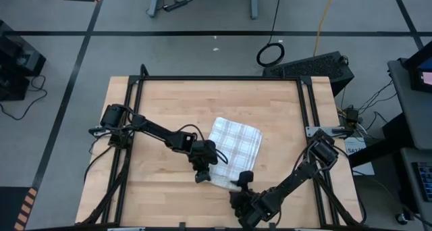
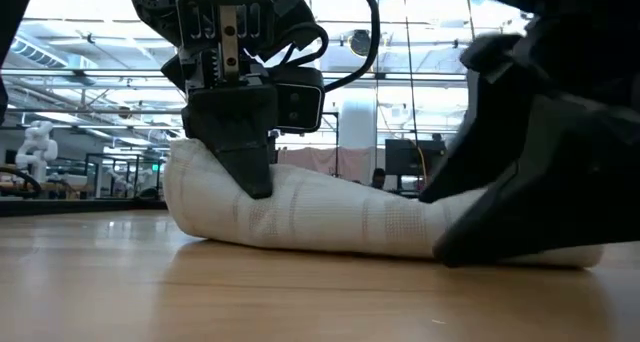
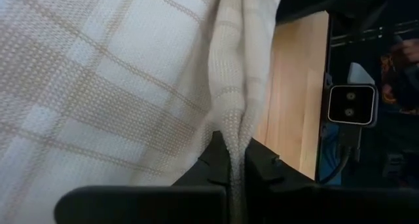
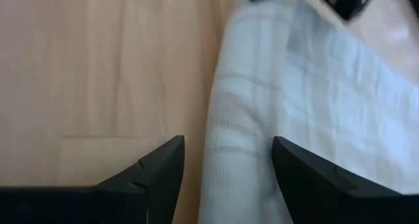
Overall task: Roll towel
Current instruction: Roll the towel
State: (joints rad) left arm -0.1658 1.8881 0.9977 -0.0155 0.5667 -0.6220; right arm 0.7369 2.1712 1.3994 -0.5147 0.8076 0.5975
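The left gripper (image 3: 234, 168) has its jaws pressed together on a fold of the towel (image 1: 233, 150), pinching the near left edge. The right gripper (image 4: 226, 165) stands spread, its fingers (image 4: 154, 171) straddling the towel's near rolled edge without closing on it. The towel lies folded near the middle of the table (image 1: 169, 103), its near end bunched up between the two grippers.

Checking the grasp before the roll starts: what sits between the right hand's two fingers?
In the right wrist view, the towel's rolled near edge lies between the right hand's open fingers, not yet pinched; bare wooden table shows beside it.
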